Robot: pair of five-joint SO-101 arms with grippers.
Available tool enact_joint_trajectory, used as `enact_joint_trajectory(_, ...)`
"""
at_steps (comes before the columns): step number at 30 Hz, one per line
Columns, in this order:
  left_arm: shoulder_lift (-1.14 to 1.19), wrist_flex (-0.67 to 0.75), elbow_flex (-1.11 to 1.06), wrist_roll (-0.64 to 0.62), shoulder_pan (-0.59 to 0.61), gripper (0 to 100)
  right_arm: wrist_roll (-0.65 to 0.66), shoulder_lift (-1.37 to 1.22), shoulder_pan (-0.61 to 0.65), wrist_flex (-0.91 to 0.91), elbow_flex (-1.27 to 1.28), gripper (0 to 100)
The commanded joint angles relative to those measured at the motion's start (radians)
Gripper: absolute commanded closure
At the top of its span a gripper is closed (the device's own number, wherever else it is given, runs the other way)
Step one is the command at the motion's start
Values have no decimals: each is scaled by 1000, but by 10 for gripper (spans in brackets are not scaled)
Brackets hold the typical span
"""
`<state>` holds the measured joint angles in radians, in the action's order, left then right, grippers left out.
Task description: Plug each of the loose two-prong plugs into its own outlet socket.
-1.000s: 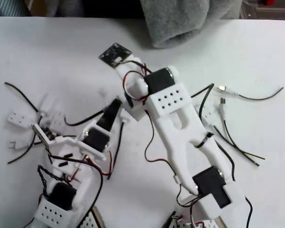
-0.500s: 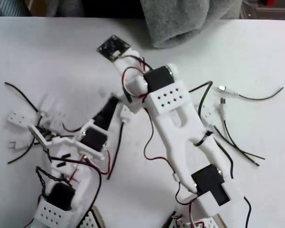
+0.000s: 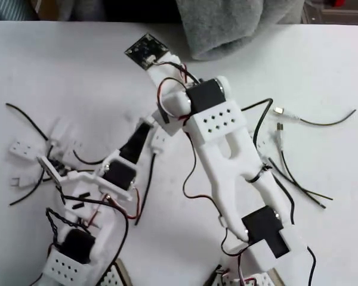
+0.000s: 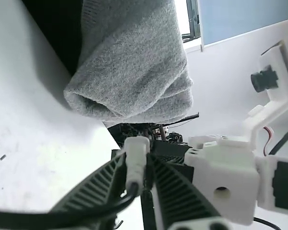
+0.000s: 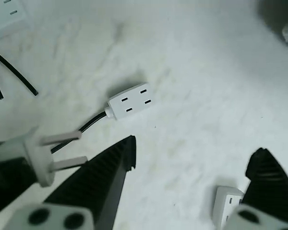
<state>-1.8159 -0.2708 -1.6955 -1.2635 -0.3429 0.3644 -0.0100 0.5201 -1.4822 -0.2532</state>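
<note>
Surface (image 3: 77,65): white.
Left claw (image 4: 137,162): holds white two-prong plug (image 4: 135,152).
Right claw (image 5: 194,148): wide.
Risk: prongs (image 5: 62,138) may tilt, missing white outlet socket (image 5: 129,100).

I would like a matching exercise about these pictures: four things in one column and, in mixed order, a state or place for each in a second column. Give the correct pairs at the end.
Column one
1. left gripper
2. right gripper
3. gray cloth
4. outlet socket

Column two
a. lies flat on the table, slots facing up
b. jaws open, nothing between them
c. jaws shut on a white plug
d. lies at the table's far edge

Pairs: 1-c, 2-b, 3-d, 4-a
</note>
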Motion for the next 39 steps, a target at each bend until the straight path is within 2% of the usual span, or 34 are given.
enact_joint_trajectory(1,-8,9,2,-3,1,973,-11,7,5,38,-58,637)
enact_joint_trajectory(14,-7,9,2,-3,1,973,-9,5,58,73,-60,637)
enact_joint_trajectory(19,-7,9,2,-3,2,973,-2,7,-54,30,-58,637)
enact_joint_trajectory(24,-7,9,2,-3,2,973,104,16,-114,-120,-58,637)
enact_joint_trajectory(28,-7,9,2,-3,2,973,109,15,-45,-173,-58,637)
enact_joint_trajectory(33,-7,9,2,-3,2,973,95,7,71,-143,-58,637)
enact_joint_trajectory(39,-7,9,2,-3,2,973,66,-5,85,-58,-60,637)
